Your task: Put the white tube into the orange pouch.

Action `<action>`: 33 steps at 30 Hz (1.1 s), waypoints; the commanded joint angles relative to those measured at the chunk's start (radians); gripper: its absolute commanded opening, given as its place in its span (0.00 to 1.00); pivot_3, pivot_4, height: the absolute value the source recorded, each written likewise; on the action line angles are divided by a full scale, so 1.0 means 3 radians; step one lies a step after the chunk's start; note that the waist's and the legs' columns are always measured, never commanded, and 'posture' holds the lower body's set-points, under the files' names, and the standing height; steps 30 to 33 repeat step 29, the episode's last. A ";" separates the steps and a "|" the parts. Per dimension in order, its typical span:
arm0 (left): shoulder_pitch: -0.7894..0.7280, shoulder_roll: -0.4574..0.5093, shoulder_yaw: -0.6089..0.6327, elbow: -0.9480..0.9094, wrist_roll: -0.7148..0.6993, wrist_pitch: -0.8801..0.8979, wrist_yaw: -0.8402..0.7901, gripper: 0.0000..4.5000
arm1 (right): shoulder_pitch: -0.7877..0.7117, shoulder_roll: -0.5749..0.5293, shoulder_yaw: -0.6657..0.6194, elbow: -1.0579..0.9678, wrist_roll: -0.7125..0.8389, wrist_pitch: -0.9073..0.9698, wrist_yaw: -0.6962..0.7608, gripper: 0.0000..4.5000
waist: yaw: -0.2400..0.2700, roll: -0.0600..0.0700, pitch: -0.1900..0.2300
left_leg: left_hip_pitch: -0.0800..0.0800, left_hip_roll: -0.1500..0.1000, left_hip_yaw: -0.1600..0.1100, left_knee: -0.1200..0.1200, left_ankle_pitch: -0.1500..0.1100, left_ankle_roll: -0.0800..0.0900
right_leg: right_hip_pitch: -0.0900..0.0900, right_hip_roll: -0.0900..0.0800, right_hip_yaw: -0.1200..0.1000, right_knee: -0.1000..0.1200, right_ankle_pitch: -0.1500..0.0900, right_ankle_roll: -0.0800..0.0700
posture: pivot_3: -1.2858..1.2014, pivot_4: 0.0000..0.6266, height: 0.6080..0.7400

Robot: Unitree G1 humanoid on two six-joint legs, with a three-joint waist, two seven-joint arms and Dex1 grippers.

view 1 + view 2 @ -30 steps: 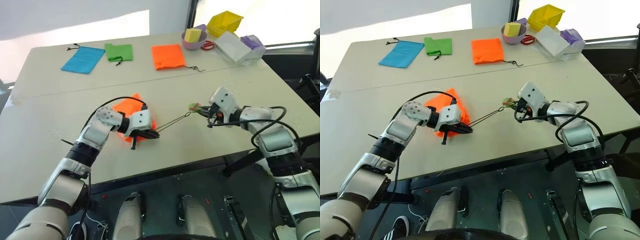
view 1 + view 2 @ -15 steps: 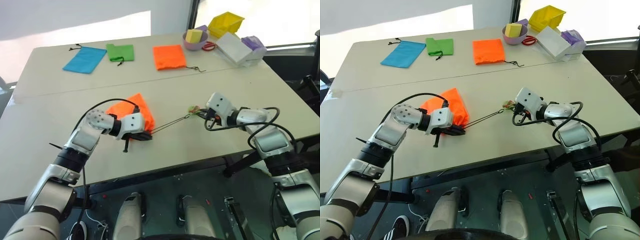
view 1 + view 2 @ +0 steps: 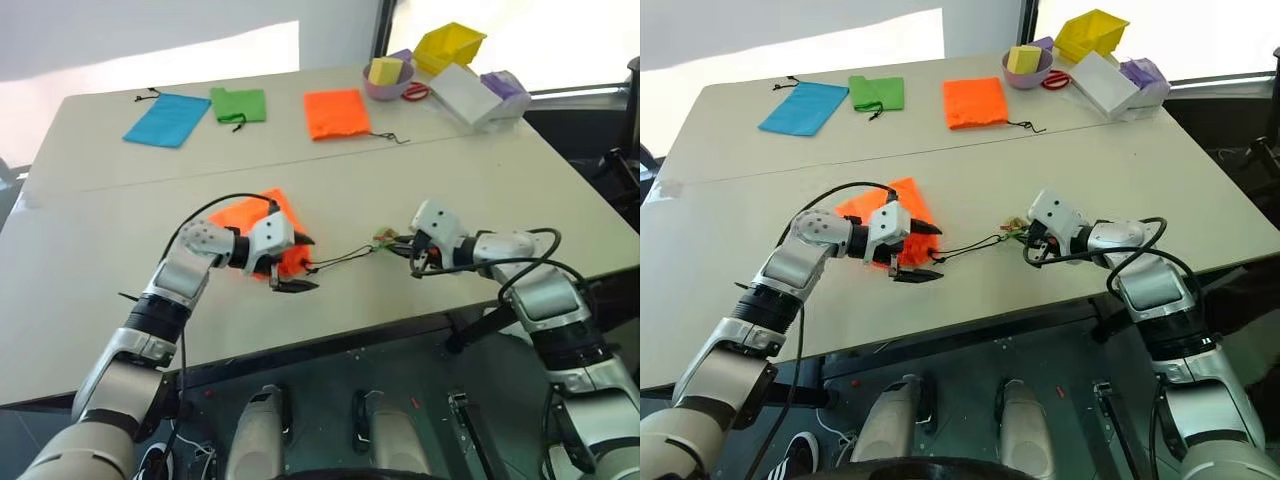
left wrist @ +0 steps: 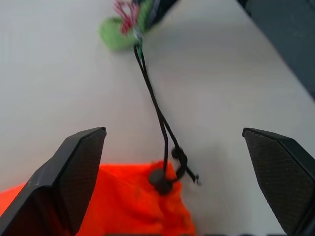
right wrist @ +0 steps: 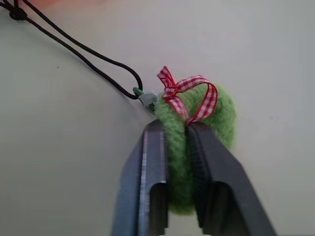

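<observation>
Your left gripper hangs wide open over the orange pouch, crumpled fabric lying on the pale table. Its slack dark cord runs to the fuzzy green ball, which your right gripper pinches.

Before you, a beige table: the orange pouch lies near its front edge; blue pouch, green pouch and flat orange pouch line its far edge.

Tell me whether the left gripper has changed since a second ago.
Yes. The left gripper was shut at the orange pouch mouth; now it is open, lifted just off the pouch's near end.
</observation>
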 commanded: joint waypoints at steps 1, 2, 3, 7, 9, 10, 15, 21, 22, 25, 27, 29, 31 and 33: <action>-0.0017 0.0055 0.0311 -0.0341 -0.0318 0.0304 0.0094 1.00 | 0.0012 -0.0084 -0.0186 -0.0195 0.0119 0.0071 0.0066 0.57 | 0.0001 0.0000 0.0000 | 0.0000 0.0000 0.0000 0.0000 0.0000 0.0000 | 0.0000 0.0000 0.0000 0.0000 0.0000 0.0000 | 0.52 0.24 1.00; 0.0011 0.0093 0.0425 -0.0430 -0.0410 0.0401 0.0141 1.00 | 0.0053 -0.0174 -0.0212 -0.0232 0.0130 0.0071 0.0129 0.70 | 0.0004 0.0000 0.0000 | 0.0000 0.0000 0.0000 0.0000 0.0000 0.0000 | 0.0000 0.0000 0.0000 0.0000 0.0000 0.0000 | 0.52 0.24 1.00; 0.0049 0.0126 0.0510 -0.0511 -0.0475 0.0442 0.0171 1.00 | 0.0093 -0.0257 -0.0224 -0.0267 0.0115 0.0028 0.0179 0.81 | 0.0008 0.0000 0.0000 | 0.0000 0.0000 0.0000 0.0000 0.0000 0.0000 | 0.0000 0.0000 0.0000 0.0000 0.0000 0.0001 | 0.52 0.24 1.00; 0.0275 0.0212 0.0811 -0.0760 -0.0626 0.0557 0.0415 1.00 | 0.0232 -0.0477 -0.0382 -0.0453 0.0309 0.0033 0.0405 0.99 | 0.0006 0.0000 0.0000 | 0.0001 0.0000 0.0000 0.0000 0.0000 -0.0001 | 0.0002 0.0000 0.0000 -0.0003 -0.0001 0.0002 | 0.52 0.24 1.00; 0.0473 0.0273 0.1001 -0.0852 -0.0695 0.0647 0.0569 1.00 | 0.0267 -0.0489 -0.0567 -0.0451 0.0443 0.0051 0.0425 0.99 | -0.0011 0.0000 0.0000 | 0.0002 0.0000 0.0000 -0.0001 -0.0004 -0.0007 | 0.0002 0.0000 0.0000 -0.0003 -0.0002 0.0004 | 0.52 0.24 1.00; 0.0580 0.0329 0.1081 -0.0892 -0.0712 0.0724 0.0633 1.00 | 0.0290 -0.0483 -0.0652 -0.0436 0.0479 0.0011 0.0416 0.99 | -0.0017 0.0000 0.0000 | 0.0002 0.0000 0.0000 -0.0001 -0.0004 -0.0007 | 0.0002 0.0001 0.0000 -0.0003 -0.0002 0.0004 | 0.52 0.24 1.00; 0.1107 0.0464 0.1518 -0.1047 -0.0727 0.0812 0.1109 1.00 | 0.0536 -0.0224 -0.0966 -0.0399 0.0620 -0.0421 0.0257 0.99 | -0.0012 -0.0001 0.0000 | 0.0004 0.0000 -0.0002 -0.0003 -0.0005 -0.0008 | 0.0001 0.0001 0.0000 -0.0002 -0.0003 0.0006 | 0.52 0.24 1.00; 0.1758 0.0528 0.1817 -0.1249 -0.0684 0.0640 0.1332 1.00 | 0.0782 -0.0073 -0.0798 -0.0472 0.0531 -0.0640 0.0236 0.99 | 0.0001 -0.0001 0.0000 | 0.0002 0.0000 0.0002 -0.0006 -0.0006 -0.0008 | 0.0003 -0.0002 0.0000 -0.0019 -0.0002 0.0005 | 0.52 0.24 1.00; 0.1850 0.0530 0.1856 -0.1292 -0.0702 0.0626 0.1354 1.00 | 0.0806 -0.0086 -0.0788 -0.0480 0.0540 -0.0660 0.0264 0.99 | 0.0002 -0.0001 0.0000 | 0.0001 0.0001 0.0005 -0.0007 -0.0006 -0.0008 | 0.0002 -0.0003 0.0000 -0.0021 -0.0001 0.0004 | 0.52 0.24 1.00; 0.2042 0.0537 0.1943 -0.1423 -0.0777 0.0668 0.1415 1.00 | 0.0856 -0.0129 -0.0801 -0.0526 0.0615 -0.0647 0.0353 0.99 | 0.0008 -0.0001 0.0000 | -0.0001 0.0007 0.0007 -0.0009 -0.0007 -0.0008 | 0.0000 -0.0002 0.0000 -0.0024 0.0000 0.0004 | 0.52 0.24 1.00; 0.2160 0.0494 0.2011 -0.1480 -0.0822 0.0650 0.1462 1.00 | 0.0922 -0.0148 -0.0834 -0.0654 0.0722 -0.0610 0.0435 0.99 | 0.0009 0.0000 0.0000 | -0.0001 0.0020 0.0009 -0.0013 -0.0007 -0.0009 | -0.0009 0.0003 -0.0004 -0.0031 0.0002 0.0000 | 0.52 0.24 1.00; 0.2247 0.0470 0.2053 -0.1529 -0.0872 0.0579 0.1446 1.00 | 0.1005 -0.0159 -0.0841 -0.0778 0.0749 -0.0639 0.0458 0.99 | 0.0008 0.0000 -0.0001 | -0.0007 0.0042 0.0016 -0.0021 -0.0007 -0.0009 | 0.0002 0.0017 -0.0005 -0.0047 0.0008 -0.0007 | 0.52 0.24 1.00; 0.2247 0.0470 0.2053 -0.1529 -0.0872 0.0579 0.1446 1.00 | 0.1005 -0.0159 -0.0841 -0.0778 0.0749 -0.0639 0.0458 0.99 | 0.0008 0.0000 -0.0001 | -0.0007 0.0042 0.0016 -0.0021 -0.0007 -0.0009 | 0.0002 0.0017 -0.0005 -0.0047 0.0008 -0.0007 | 0.52 0.24 1.00; 0.2247 0.0470 0.2053 -0.1529 -0.0872 0.0579 0.1446 1.00 | 0.1005 -0.0159 -0.0841 -0.0778 0.0749 -0.0639 0.0458 0.99 | 0.0008 0.0000 -0.0001 | -0.0007 0.0042 0.0016 -0.0021 -0.0007 -0.0009 | 0.0002 0.0017 -0.0005 -0.0047 0.0008 -0.0007 | 0.52 0.24 1.00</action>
